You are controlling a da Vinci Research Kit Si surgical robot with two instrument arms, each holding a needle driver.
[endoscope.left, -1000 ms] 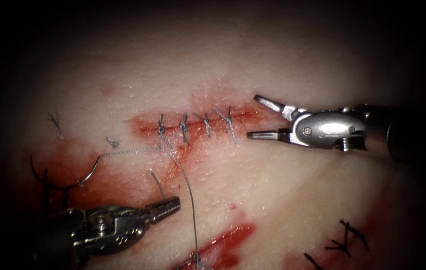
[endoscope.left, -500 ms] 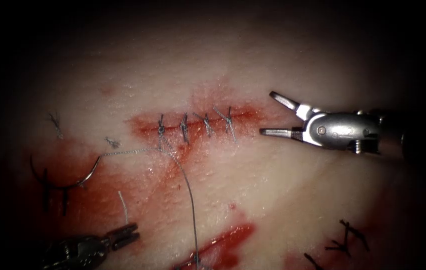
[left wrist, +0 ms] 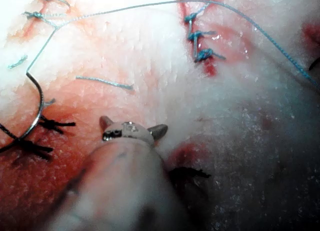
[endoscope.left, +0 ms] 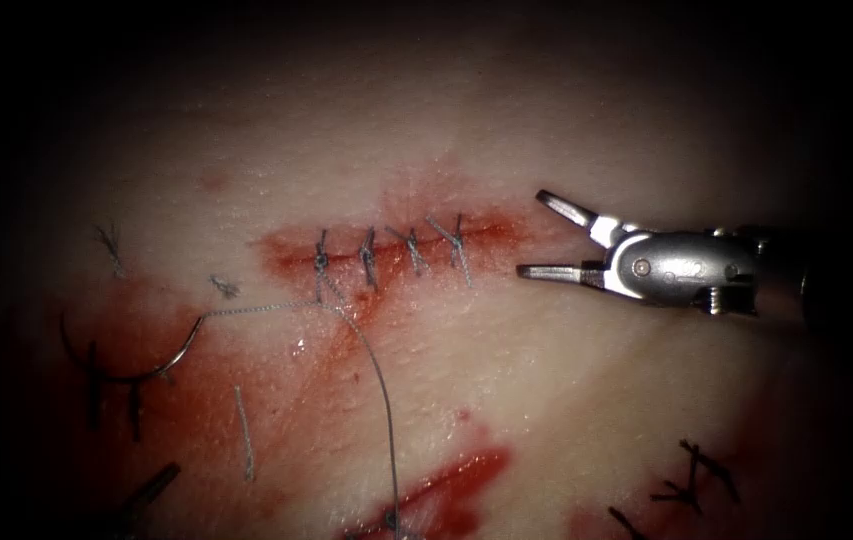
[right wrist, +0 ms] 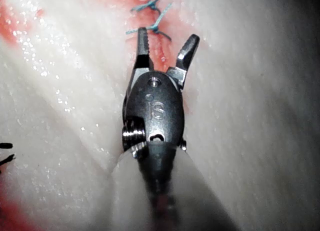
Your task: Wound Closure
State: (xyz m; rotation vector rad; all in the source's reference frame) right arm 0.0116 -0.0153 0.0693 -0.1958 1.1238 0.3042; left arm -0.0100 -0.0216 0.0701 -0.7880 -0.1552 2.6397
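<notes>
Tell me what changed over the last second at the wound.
The left tool drew back toward the lower left and let go of the cut end of thread, which now lies loose on the tissue; its jaws are open in the left wrist view. The right tool shifted slightly right, jaws open, holding nothing. The needle lies on the tissue left of the cut; the thread and stitches stayed put.

Tissue (endoscope.left: 566, 400) carries needle (endoscope.left: 121, 372), thread (endoscope.left: 371, 360), 1 cut end (endoscope.left: 244, 432), red fluid (endoscope.left: 446, 478).

Surgical training bench.
A stitched cut (endoscope.left: 391, 247) in pork tissue (endoscope.left: 566, 400) at frame centre, wristed tool (endoscope.left: 544, 238) entering from the right.
</notes>
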